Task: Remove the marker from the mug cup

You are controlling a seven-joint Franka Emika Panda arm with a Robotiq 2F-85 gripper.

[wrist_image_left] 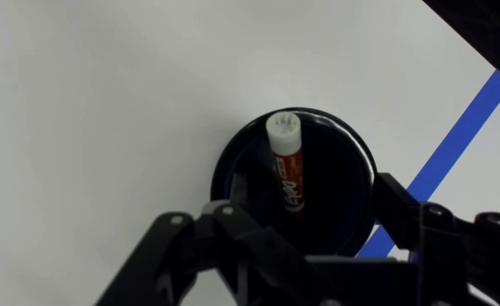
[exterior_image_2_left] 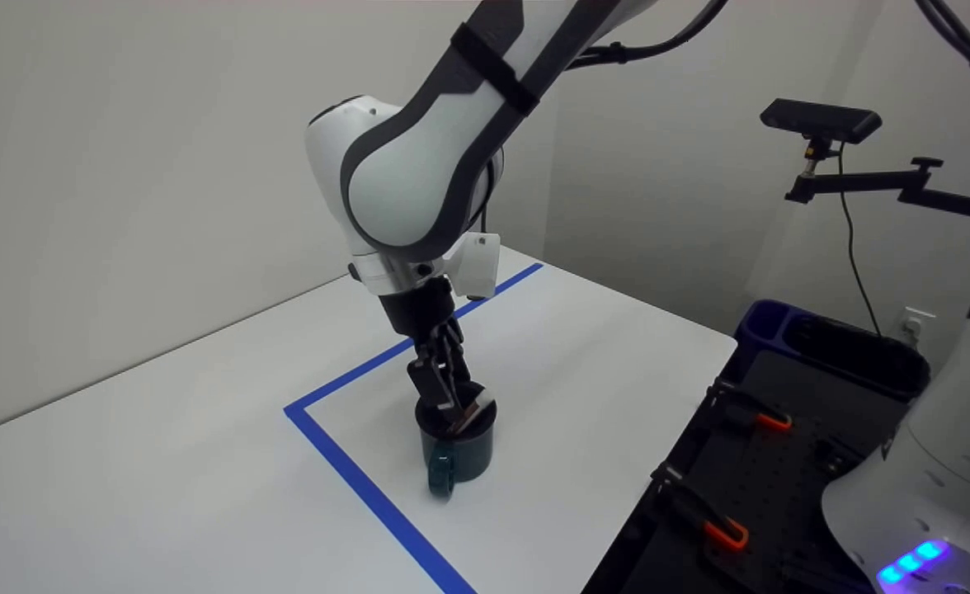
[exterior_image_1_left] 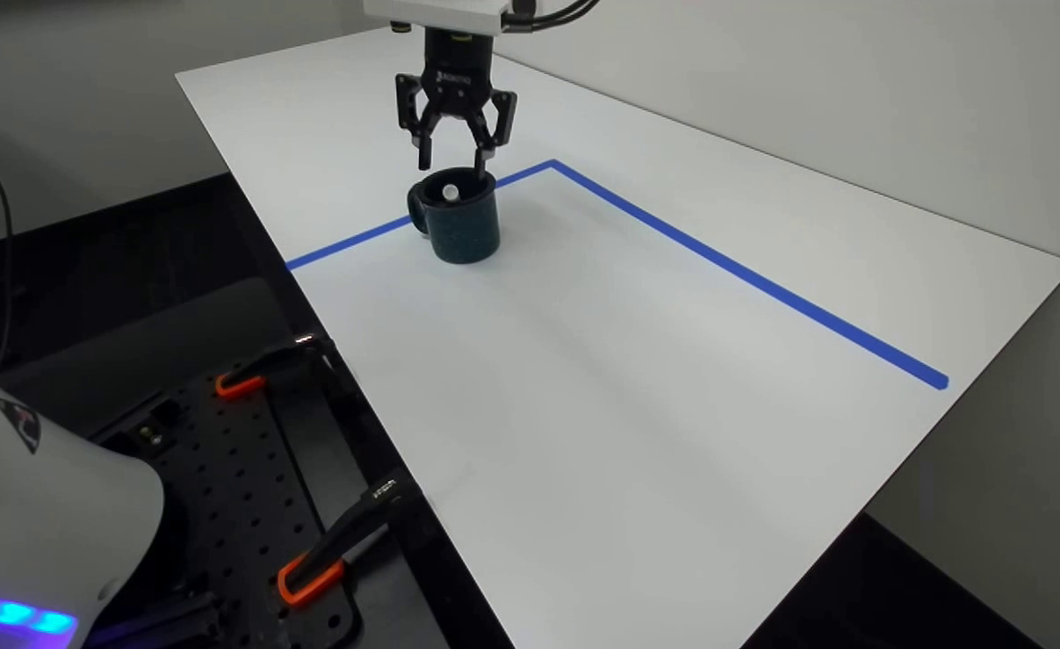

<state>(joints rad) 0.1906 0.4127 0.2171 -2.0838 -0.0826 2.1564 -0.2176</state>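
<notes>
Expo marker (wrist_image_left: pixel 288 163) stands tilted inside the mug (exterior_image_1_left: pixel 467 234), white end near the mug's rim, lower part lost in the dark interior. No other support shows; likely the mug's wall props it, so the white end offers the easiest grip. The fingers (exterior_image_1_left: pixel 424 153) spread at the mug's mouth, pinching nothing; gap presumably wide so as to straddle the marker without knocking it. In the wrist view one finger lines up with the mug's rim; contact cannot be told. Mug upright on the surface (exterior_image_1_left: pixel 584 406), probably steady enough for a straight lift.
</notes>
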